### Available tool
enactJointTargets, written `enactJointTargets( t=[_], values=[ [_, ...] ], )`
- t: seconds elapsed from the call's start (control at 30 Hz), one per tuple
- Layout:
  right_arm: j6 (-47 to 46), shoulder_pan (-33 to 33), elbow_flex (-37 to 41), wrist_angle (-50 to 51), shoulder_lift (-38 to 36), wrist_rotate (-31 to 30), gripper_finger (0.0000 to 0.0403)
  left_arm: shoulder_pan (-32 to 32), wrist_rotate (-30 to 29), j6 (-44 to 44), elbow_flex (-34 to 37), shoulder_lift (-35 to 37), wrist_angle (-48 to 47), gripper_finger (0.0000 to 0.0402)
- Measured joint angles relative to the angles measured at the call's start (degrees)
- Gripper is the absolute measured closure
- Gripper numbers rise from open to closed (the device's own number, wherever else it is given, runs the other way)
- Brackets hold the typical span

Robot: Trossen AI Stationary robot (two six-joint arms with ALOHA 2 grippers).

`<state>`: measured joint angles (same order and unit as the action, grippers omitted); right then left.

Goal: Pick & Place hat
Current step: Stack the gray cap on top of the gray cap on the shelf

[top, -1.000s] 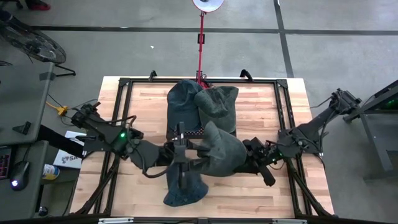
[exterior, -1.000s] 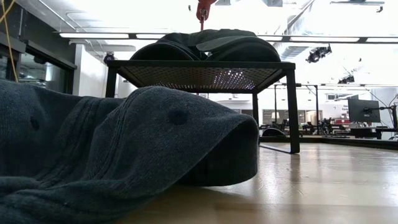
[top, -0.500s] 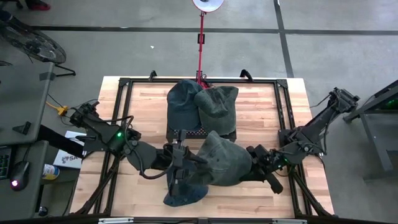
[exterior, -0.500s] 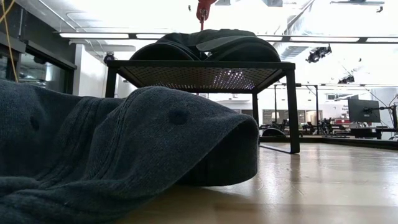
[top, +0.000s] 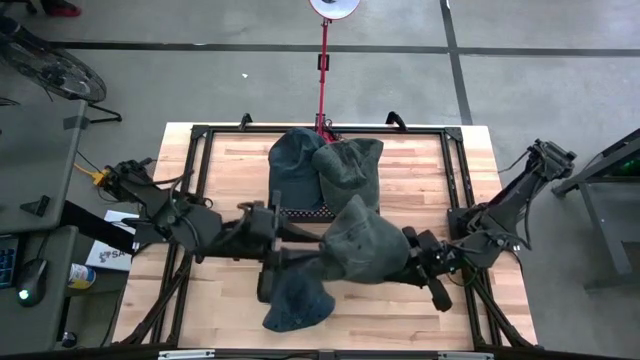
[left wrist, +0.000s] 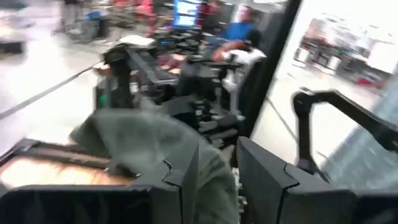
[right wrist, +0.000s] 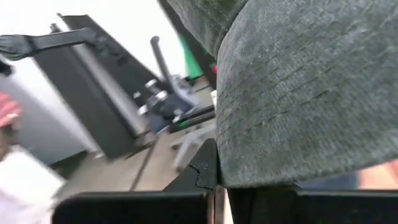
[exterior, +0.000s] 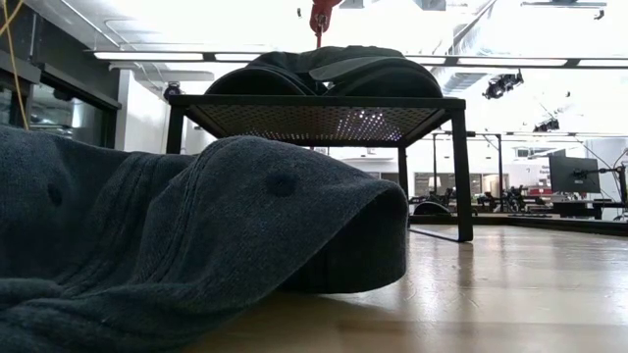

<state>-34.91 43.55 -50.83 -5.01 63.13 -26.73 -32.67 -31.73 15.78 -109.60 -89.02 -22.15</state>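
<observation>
Right gripper (top: 405, 256) pinches 1 grey hat (top: 362, 243) by its edge, raised; left gripper (top: 275, 228) beside, jaws parted. Risk: thin pinch slipping, hat snagging rack (top: 300, 212) ahead.

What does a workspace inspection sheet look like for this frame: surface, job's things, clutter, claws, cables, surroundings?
Surface: wooden table, black frame around it.
Job's things: held hat lifted between both arms; two hats on black mesh rack; one hat flat near the front edge.
Clutter: nothing seen.
Claws: right claw shut on the held hat's brim; left claw partly open at the same hat.
Cables: yellow cable off the table's left.
Surroundings: red stand, side desk, concrete floor.
</observation>
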Motion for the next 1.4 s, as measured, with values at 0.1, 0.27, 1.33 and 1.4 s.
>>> enactJointTargets(
  t=[0.1, 0.27, 1.33, 1.4],
  values=[
    [3.57, 1.05, 0.00, -0.59, 0.00, -6.00, 0.0399, 0.02, -4.42, 4.13, 0.02, 0.07, -0.39, 0.0293],
    [12.33, 2.91, 0.00, -4.26, 0.00, -16.63, 0.0399, 0.02, -11.33, 6.04, 0.02, 0.16, -0.49, 0.0293],
    [49.00, 2.10, 0.00, -39.04, -0.02, -18.66, 0.0399, 8.20, -0.18, -0.82, 0.08, -10.14, 17.14, 0.0293],
    [48.99, 2.40, 0.00, -39.07, -0.02, -18.67, 0.0399, 8.62, -0.16, -0.96, 0.08, -10.21, 17.50, 0.0293]
  ],
)
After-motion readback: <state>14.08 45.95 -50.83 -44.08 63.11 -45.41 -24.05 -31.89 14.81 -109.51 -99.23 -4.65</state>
